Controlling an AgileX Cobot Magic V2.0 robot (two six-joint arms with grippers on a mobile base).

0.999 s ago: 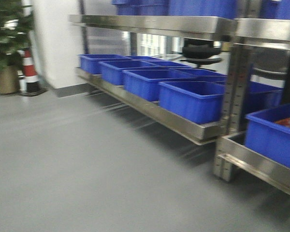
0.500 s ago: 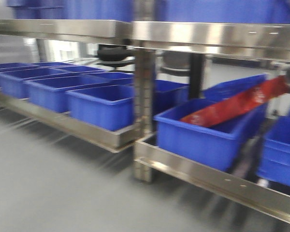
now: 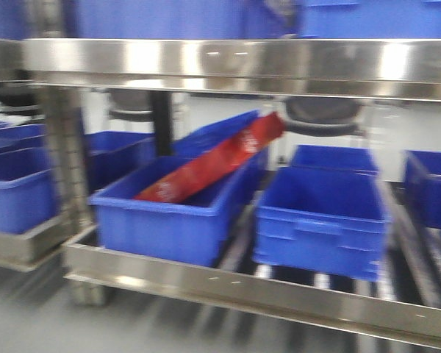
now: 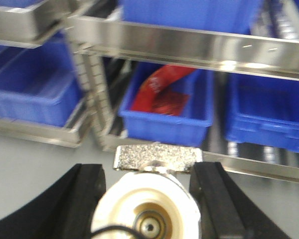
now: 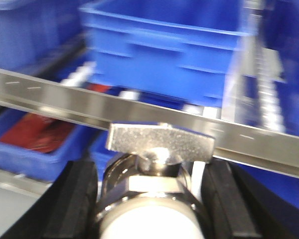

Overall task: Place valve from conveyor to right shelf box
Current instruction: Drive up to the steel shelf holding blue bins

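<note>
Front-facing view, blurred: at far left you have more blue bins (image 3: 15, 191) on a lower rack, then a steel upright (image 3: 62, 169). Right of it, on the steel shelf (image 3: 228, 290), a blue box (image 3: 169, 224) holds a red packet (image 3: 213, 162) that leans up and out over the back rim. Just beside it to the right sits a second blue box (image 3: 320, 235), and another bin (image 3: 426, 184) is cut off at the right edge. A steel beam (image 3: 242, 62) spans the top of the frame. Left wrist view: your left gripper (image 4: 150, 199) sits bottom centre, black fingers (image 4: 84, 199) pressed to either side of a valve (image 4: 157, 157) with a pale round body and a speckled silver handle crosswise on top. The jaws are spread only as wide as that body. The valve hangs in front of the shelf, with the red-packet box straight beyond it. Right wrist view: your right gripper (image 5: 149, 199) clamps a second valve (image 5: 159, 142) the same way, bottom centre. Its silver handle shows against the shelf rail, with the red packet at lower left and a blue box on the tier above.
</note>
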